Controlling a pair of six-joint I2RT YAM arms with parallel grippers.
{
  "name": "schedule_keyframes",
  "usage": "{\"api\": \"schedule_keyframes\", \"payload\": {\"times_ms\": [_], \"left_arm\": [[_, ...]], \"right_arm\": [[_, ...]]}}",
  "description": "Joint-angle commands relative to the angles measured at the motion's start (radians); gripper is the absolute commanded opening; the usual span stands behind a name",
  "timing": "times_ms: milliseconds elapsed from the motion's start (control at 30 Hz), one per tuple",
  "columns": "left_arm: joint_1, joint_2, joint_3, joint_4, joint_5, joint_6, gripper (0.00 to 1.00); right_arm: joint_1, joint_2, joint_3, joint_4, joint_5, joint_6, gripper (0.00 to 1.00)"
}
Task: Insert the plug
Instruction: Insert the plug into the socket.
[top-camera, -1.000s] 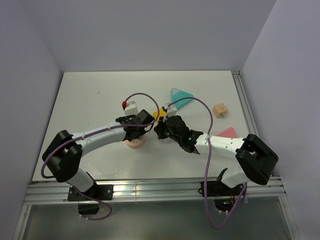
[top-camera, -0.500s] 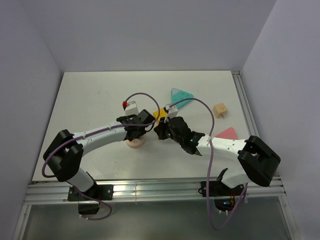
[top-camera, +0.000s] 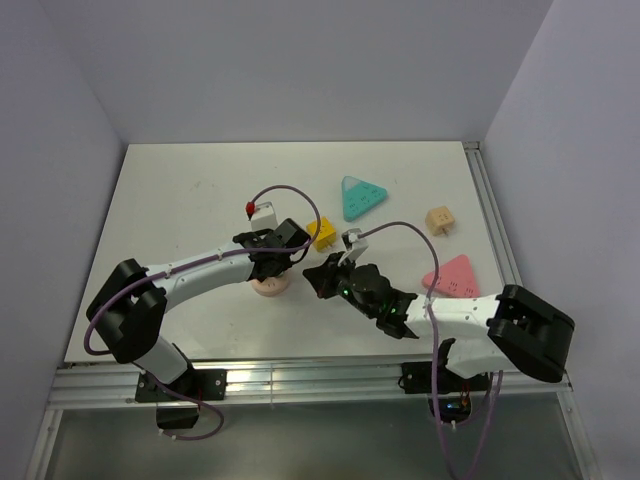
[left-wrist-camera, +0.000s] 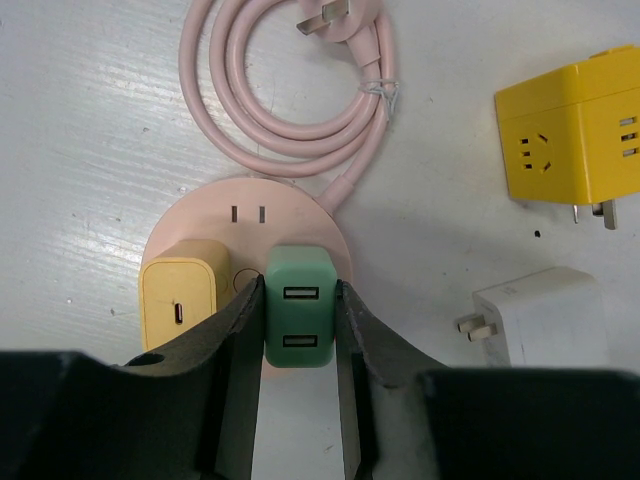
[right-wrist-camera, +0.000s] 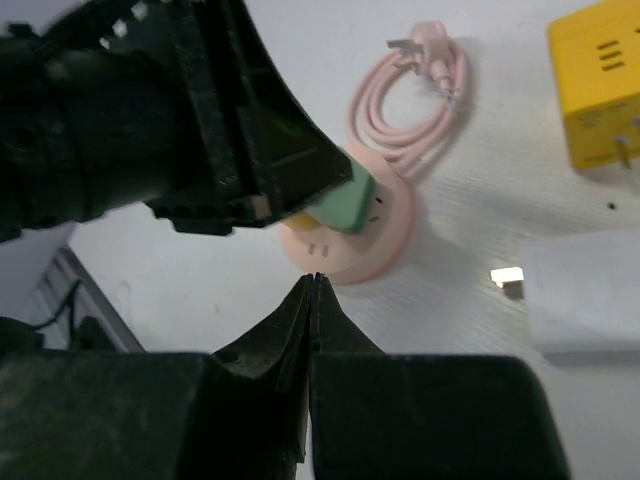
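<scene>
Plug (left-wrist-camera: 298, 322) prongs hidden, left hand (left-wrist-camera: 297, 298) gripping

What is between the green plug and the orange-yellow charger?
One jaw of the left gripper, which holds the plug; the left wrist view shows it.

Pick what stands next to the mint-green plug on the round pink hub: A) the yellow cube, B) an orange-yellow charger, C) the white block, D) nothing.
B: the left wrist view shows an orange-yellow charger seated on the pink hub right beside the plug; the white block and yellow cube lie off it.
</scene>
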Motion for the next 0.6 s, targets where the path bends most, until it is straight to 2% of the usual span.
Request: {"api": "schedule_keyframes", "payload": {"times_ms": [0, 267, 433, 567], "left_arm": [[-0.010, 0.044, -0.044, -0.057, 0.143, 0.003, 0.00], [-0.010, 0.055, -0.107, 0.026, 0.188, -0.009, 0.00], [-0.023, 0.058, -0.151, 0.049, 0.177, -0.037, 0.00], [-0.047, 0.063, -0.132, 0.006, 0.131, -0.066, 0.00]], "right_arm": [[0.022, 0.039, 0.002, 0.167, 0.081, 0.103, 0.00], [0.038, 0.204, 0.010, 0.317, 0.061, 0.203, 0.00], [0.039, 0.235, -0.015, 0.340, 0.065, 0.220, 0.00], [0.038, 0.247, -0.003, 0.343, 0.043, 0.215, 0.00]]}}
